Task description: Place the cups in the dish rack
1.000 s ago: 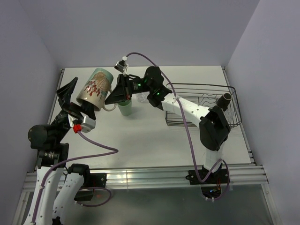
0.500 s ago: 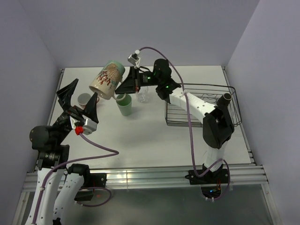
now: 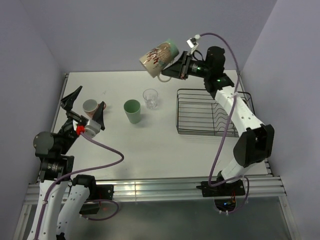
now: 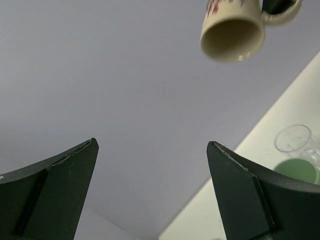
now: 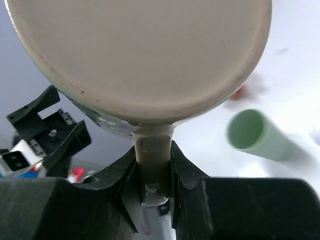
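Top external view: the cream patterned mug point(image 3: 159, 58) has passed from the left arm's fingers point(image 4: 55, 185), now spread fully wide on nothing, and hangs high near the far left corner of the dish rack point(image 3: 200, 134), its handle pinched tight in the right arm's fingers point(image 5: 185, 180). The handover looks done to me. This cup only needs lowering in, while the green tumbler point(image 3: 132, 111), clear glass point(image 3: 150, 98) and pinkish mug point(image 3: 90, 106) wait on the surface point(image 3: 150, 145).
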